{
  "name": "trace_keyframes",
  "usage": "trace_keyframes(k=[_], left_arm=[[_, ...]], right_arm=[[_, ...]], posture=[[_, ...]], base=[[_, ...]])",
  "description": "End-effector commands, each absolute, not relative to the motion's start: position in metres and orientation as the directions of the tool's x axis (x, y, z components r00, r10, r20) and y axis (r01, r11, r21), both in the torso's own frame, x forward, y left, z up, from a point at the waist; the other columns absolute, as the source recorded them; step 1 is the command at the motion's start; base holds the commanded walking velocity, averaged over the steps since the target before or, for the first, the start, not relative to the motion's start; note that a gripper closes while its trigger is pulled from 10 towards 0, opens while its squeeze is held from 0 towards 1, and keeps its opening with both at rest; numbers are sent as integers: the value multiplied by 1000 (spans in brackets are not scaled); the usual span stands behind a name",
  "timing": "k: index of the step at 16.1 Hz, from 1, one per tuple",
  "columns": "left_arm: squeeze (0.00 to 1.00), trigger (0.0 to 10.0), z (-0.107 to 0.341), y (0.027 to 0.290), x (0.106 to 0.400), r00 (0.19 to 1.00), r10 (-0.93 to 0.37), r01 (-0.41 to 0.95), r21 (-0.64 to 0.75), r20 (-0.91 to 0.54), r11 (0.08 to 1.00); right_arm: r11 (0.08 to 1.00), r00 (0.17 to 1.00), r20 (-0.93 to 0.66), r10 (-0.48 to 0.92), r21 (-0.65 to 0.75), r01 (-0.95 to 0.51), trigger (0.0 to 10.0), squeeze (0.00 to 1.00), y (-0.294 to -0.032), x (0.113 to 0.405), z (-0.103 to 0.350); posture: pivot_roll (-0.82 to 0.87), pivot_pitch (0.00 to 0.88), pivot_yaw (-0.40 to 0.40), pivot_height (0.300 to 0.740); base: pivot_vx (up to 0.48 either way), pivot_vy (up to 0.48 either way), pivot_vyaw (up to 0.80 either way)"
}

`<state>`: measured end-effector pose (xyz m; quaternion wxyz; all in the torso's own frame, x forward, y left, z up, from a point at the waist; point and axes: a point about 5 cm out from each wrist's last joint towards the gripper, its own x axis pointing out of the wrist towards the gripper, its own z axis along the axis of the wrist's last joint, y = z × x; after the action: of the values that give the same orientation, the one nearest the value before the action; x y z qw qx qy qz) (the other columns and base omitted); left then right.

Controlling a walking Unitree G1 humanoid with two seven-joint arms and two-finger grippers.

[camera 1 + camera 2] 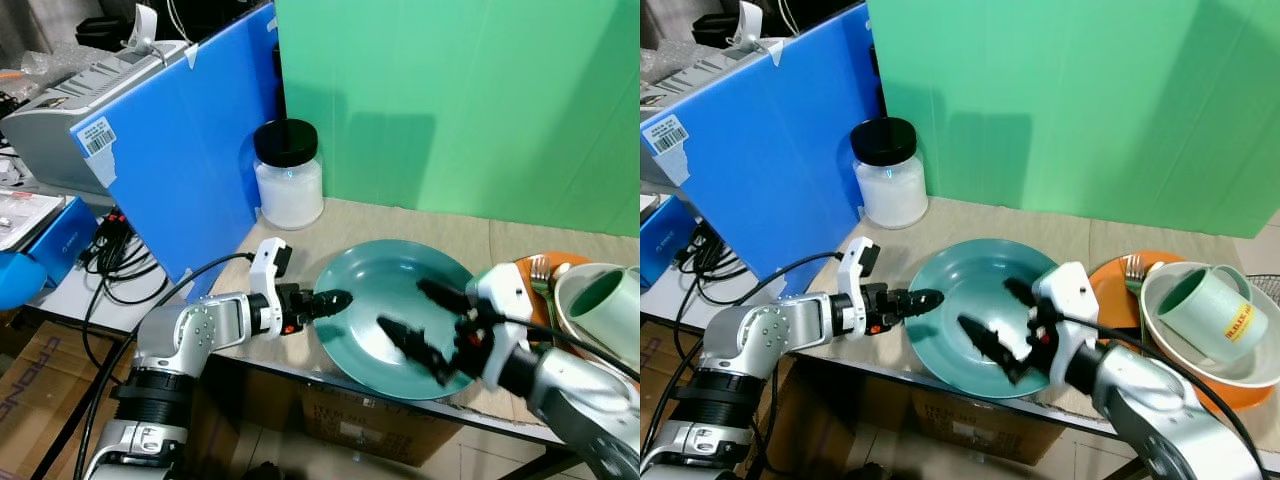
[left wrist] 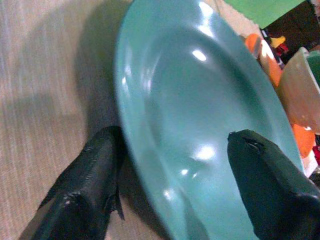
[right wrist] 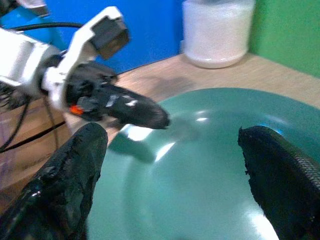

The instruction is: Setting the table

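Note:
A teal plate (image 1: 385,270) lies on the beige table near its front edge. My left gripper (image 1: 335,298) is at the plate's left rim, open. In the left wrist view its fingers (image 2: 95,170) straddle the rim of the plate (image 2: 200,110), one low beside the table and the other over the plate's inside. My right gripper (image 1: 425,320) hovers over the right half of the plate, open and holding nothing. The right wrist view looks across the plate (image 3: 200,165) at the left gripper (image 3: 145,112).
To the right an orange plate (image 1: 1110,290) carries a fork (image 1: 1132,270) and a cream bowl (image 1: 1160,305) with a green mug (image 1: 1210,310) in it. A black-lidded jar (image 1: 288,175) stands behind, beside a blue panel (image 1: 190,150). A green backdrop closes the rear.

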<state>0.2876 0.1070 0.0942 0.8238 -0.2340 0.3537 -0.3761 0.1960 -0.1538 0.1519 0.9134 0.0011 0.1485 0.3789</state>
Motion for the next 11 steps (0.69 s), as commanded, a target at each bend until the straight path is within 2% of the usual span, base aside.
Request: trace_keyframes(k=[1,5,11], left_arm=[[0,0,95,111,290,479,-765,441,-636,-430,633],[0,0,93,111,290,486,-754,422,-637,-442,645],[0,0,93,113,293,502,-740,403,-636,-447,658]], right_arm=[[679,633,-270,725,128,-723,10000,1000,-149,192,154],[637,578,-311,755,135,-759,10000,1000,-154,187,154],[628,564,-333,756,126,-768,10000,1000,-158,185,153]], posture=[[54,0,73,740],[58,0,69,740],[57,0,70,740]], base=[[0,0,0],[0,0,0],[0,0,0]])
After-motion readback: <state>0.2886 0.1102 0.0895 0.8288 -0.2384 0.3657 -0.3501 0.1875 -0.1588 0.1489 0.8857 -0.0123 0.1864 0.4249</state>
